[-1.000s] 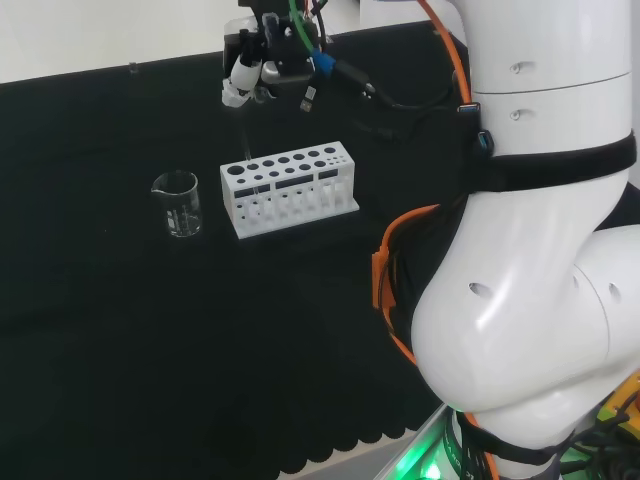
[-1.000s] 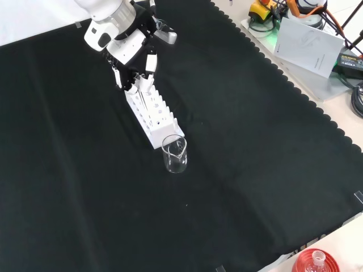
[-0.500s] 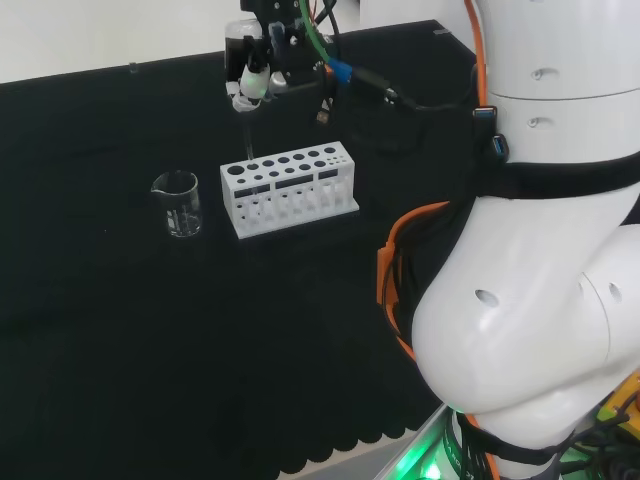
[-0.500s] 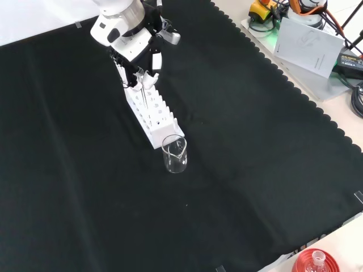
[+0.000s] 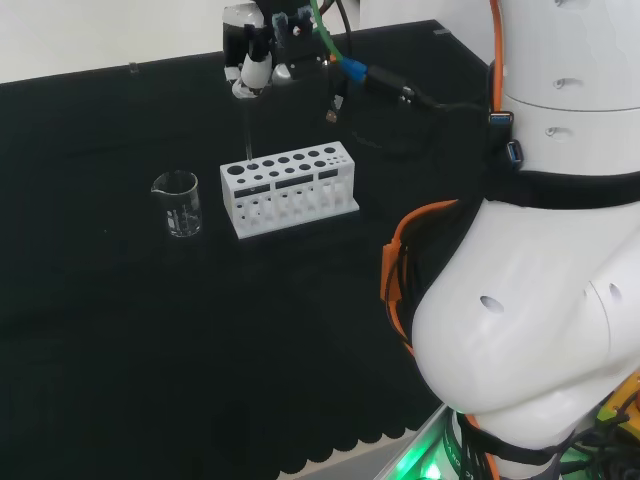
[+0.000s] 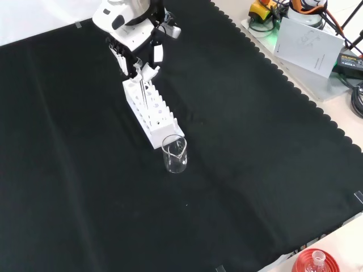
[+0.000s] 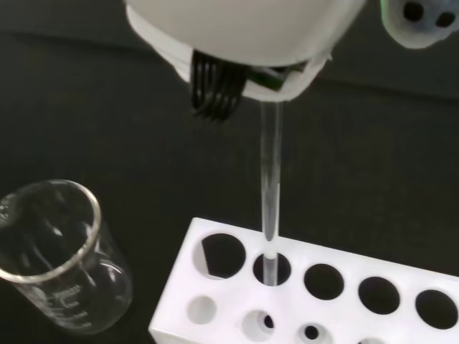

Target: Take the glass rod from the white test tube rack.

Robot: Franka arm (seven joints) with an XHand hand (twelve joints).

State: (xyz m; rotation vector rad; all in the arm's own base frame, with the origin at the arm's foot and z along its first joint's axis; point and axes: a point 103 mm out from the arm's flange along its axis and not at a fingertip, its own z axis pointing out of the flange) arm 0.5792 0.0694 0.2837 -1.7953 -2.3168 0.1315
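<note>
Above the white test tube rack (image 5: 288,188): mid-extraction, fingers (image 6: 148,72) pinching glass rod (image 7: 270,188), tip barely inside its hole. Next: straight lift, clearing rim.

Lighting is even and bright, apparently from overhead. The black cloth (image 6: 238,170) absorbs light and shows almost no shadows. The white arm link (image 5: 540,300) carries soft highlights. Glare glints on the beaker (image 6: 174,153). In the wrist view the hand (image 7: 237,29) is blurred and overexposed.
</note>
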